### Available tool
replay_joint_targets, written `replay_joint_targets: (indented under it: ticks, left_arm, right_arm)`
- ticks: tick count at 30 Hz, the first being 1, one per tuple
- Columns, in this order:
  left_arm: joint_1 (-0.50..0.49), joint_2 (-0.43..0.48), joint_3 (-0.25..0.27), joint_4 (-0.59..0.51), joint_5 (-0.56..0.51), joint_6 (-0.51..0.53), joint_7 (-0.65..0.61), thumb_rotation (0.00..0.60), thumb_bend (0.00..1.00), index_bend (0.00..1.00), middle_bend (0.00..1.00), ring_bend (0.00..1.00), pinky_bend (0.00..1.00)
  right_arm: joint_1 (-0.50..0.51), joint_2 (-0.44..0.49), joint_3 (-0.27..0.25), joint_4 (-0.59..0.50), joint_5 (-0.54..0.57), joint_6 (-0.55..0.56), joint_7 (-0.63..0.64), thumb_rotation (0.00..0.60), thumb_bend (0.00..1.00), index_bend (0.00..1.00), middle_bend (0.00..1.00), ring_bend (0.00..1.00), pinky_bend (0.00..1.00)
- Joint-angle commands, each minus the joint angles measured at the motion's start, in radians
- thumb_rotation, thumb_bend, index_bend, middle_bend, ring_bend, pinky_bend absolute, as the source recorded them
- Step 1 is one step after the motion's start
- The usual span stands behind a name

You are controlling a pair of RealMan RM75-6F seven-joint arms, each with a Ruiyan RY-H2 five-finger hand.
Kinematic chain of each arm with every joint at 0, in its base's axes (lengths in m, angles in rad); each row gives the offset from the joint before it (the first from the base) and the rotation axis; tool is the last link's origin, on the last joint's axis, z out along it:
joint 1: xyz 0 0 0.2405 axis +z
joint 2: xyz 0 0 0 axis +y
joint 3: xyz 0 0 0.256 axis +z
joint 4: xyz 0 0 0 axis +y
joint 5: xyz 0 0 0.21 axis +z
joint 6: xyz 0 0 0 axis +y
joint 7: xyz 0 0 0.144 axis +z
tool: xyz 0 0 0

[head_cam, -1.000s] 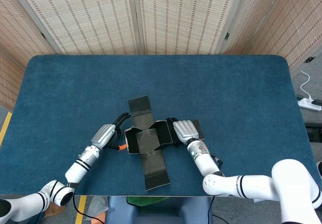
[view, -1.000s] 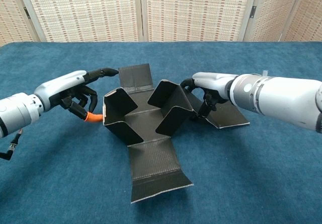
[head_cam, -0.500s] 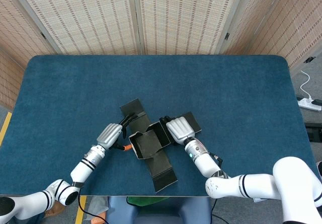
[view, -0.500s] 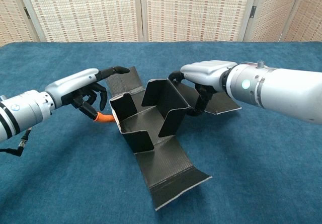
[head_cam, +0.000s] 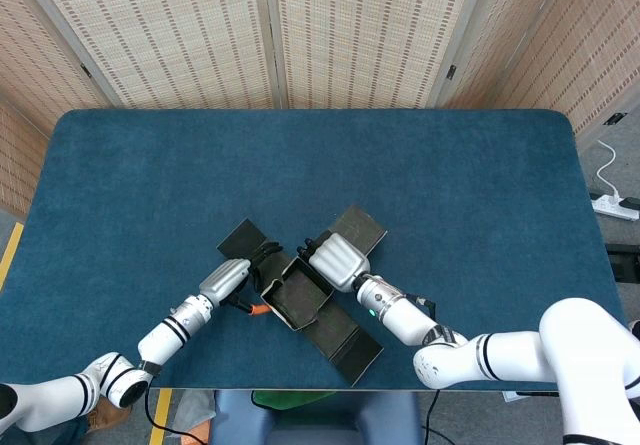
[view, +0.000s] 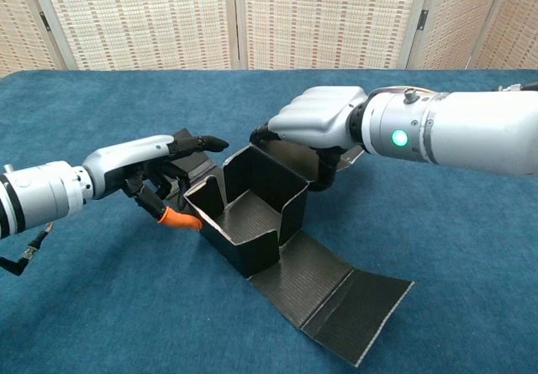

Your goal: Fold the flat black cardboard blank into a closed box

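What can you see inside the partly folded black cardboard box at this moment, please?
The box holds nothing: the chest view shows only its bare black floor between the raised walls. The right hand rests on its far wall, the left hand at its side; the far inner corners under the right hand are hidden.

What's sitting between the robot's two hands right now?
The half-folded black cardboard box, walls standing, lies between the left hand and the right hand. The chest view shows it best.

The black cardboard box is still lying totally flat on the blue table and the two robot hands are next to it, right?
Not flat. The chest view shows the black cardboard box with walls standing, only its long flaps lying on the blue table. The left hand and right hand are indeed beside it.
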Motion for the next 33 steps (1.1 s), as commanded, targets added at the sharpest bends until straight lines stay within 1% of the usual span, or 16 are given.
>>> replay_joint_targets:
  ticks: [1, 7, 11, 13, 17, 21, 27, 30, 31, 33]
  left_arm:
    - [-0.019, 0.019, 0.018, -0.014, 0.022, -0.025, -0.062, 0.6, 0.24, 0.0, 0.0, 0.58, 0.86]
    - [-0.056, 0.048, 0.059, -0.021, 0.073, -0.071, -0.193, 0.6, 0.24, 0.0, 0.0, 0.58, 0.86]
    - [-0.086, 0.059, 0.09, -0.014, 0.113, -0.094, -0.302, 0.6, 0.24, 0.0, 0.0, 0.58, 0.86]
    - [-0.101, 0.057, 0.105, -0.004, 0.133, -0.096, -0.36, 0.6, 0.24, 0.0, 0.0, 0.58, 0.86]
    - [-0.128, 0.055, 0.132, 0.022, 0.166, -0.097, -0.459, 0.6, 0.24, 0.0, 0.0, 0.58, 0.86]
    - [-0.159, 0.055, 0.167, 0.046, 0.198, -0.098, -0.602, 0.6, 0.24, 0.0, 0.0, 0.58, 0.86]
    - [-0.189, 0.037, 0.222, 0.105, 0.241, -0.067, -0.787, 0.6, 0.24, 0.0, 0.0, 0.58, 0.86]
    - [-0.198, 0.027, 0.242, 0.132, 0.255, -0.048, -0.848, 0.6, 0.24, 0.05, 0.04, 0.58, 0.86]
    - [-0.199, 0.023, 0.248, 0.143, 0.257, -0.041, -0.865, 0.6, 0.24, 0.08, 0.07, 0.58, 0.86]
    - [-0.204, 0.018, 0.258, 0.156, 0.26, -0.033, -0.889, 0.6, 0.24, 0.12, 0.11, 0.59, 0.86]
  right_arm:
    - [0.019, 0.008, -0.024, 0.023, -0.074, -0.031, -0.006, 0.6, 0.3, 0.4, 0.41, 0.74, 1.0]
    - [0.026, 0.004, -0.035, 0.078, -0.205, -0.07, 0.058, 0.6, 0.29, 0.4, 0.41, 0.74, 1.0]
    - [0.03, -0.006, -0.033, 0.117, -0.306, -0.093, 0.134, 0.6, 0.29, 0.41, 0.42, 0.74, 1.0]
    - [0.036, -0.012, -0.034, 0.141, -0.375, -0.106, 0.182, 0.6, 0.29, 0.41, 0.42, 0.74, 1.0]
    - [0.044, -0.028, -0.039, 0.196, -0.501, -0.103, 0.275, 0.6, 0.29, 0.42, 0.42, 0.74, 1.0]
    - [0.045, -0.048, -0.048, 0.259, -0.615, -0.069, 0.372, 0.6, 0.29, 0.42, 0.4, 0.74, 1.0]
    - [0.036, -0.075, -0.058, 0.333, -0.708, -0.023, 0.466, 0.6, 0.3, 0.42, 0.35, 0.74, 1.0]
    - [0.033, -0.089, -0.056, 0.357, -0.736, -0.002, 0.49, 0.6, 0.3, 0.41, 0.31, 0.74, 1.0]
    - [0.032, -0.093, -0.055, 0.364, -0.745, 0.005, 0.495, 0.6, 0.3, 0.39, 0.3, 0.74, 1.0]
    - [0.029, -0.097, -0.051, 0.374, -0.754, 0.012, 0.498, 0.6, 0.3, 0.33, 0.26, 0.74, 1.0]
